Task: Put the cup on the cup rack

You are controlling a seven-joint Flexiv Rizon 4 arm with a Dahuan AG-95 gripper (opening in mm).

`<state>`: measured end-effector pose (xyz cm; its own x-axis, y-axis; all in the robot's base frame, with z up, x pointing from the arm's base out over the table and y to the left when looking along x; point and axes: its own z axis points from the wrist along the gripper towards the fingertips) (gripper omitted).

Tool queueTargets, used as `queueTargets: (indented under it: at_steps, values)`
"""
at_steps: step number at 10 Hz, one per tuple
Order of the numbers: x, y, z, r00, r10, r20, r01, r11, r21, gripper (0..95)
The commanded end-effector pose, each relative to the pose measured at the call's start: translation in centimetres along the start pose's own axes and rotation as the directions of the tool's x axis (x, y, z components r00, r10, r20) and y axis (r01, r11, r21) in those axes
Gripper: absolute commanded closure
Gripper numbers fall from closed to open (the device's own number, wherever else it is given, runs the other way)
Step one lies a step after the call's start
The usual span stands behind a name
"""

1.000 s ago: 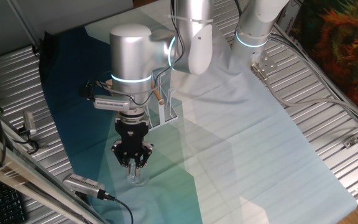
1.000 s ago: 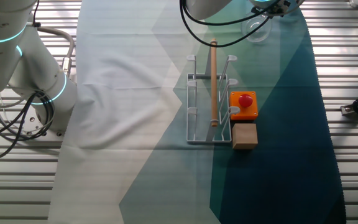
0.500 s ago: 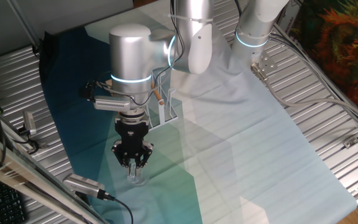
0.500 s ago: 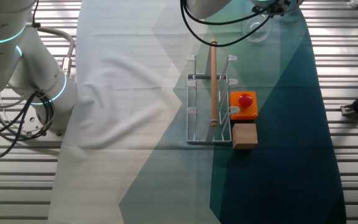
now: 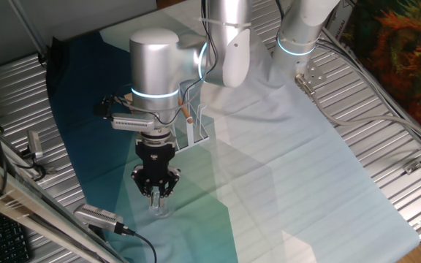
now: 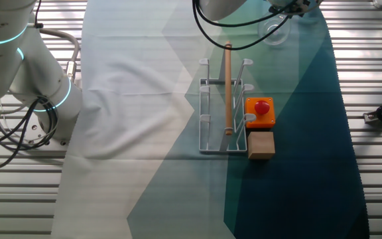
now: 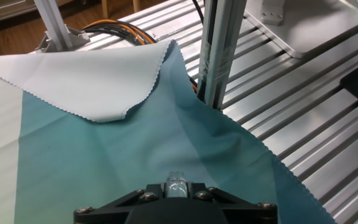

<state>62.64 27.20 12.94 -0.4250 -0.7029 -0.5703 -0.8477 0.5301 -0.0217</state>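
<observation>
The small see-through glass cup is held low and left of centre above the smooth teal cloth; the black two-finger gripper pinches it, fingers nearly together. The white rack of thin pegs sits mid-frame in the other fixed view, a wooden rod across it; an orange box with red button touches its right side.

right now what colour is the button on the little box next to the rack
Red, on an orange box beside the rack; the other fixed view shows it best.

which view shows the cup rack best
The other fixed view: the cup rack is seen whole from above, its white frame beside the orange box. In one fixed view only a sliver shows behind the arm. The hand view shows none of it.
</observation>
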Motion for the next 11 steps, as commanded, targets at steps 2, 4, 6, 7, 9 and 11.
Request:
queueTargets:
  at_steps: [2, 4, 6, 7, 9, 11]
  values:
    - [0.00, 0.02, -0.01, 0.999, 0.002, 0.032, -0.001, 1.000, -0.019, 95.0]
    - [0.01, 0.01, 0.01, 0.998, 0.011, 0.058, -0.010, 1.000, -0.024, 95.0]
    - [0.01, 0.01, 0.01, 0.997, 0.018, 0.079, -0.016, 1.000, -0.025, 95.0]
    - [0.01, 0.00, 0.02, 0.995, 0.021, 0.094, -0.019, 0.999, -0.028, 95.0]
    - [0.01, 0.00, 0.02, 0.995, 0.020, 0.098, -0.017, 1.000, -0.026, 95.0]
    - [-0.01, -0.03, 0.07, 0.995, 0.007, 0.099, -0.005, 1.000, -0.023, 95.0]
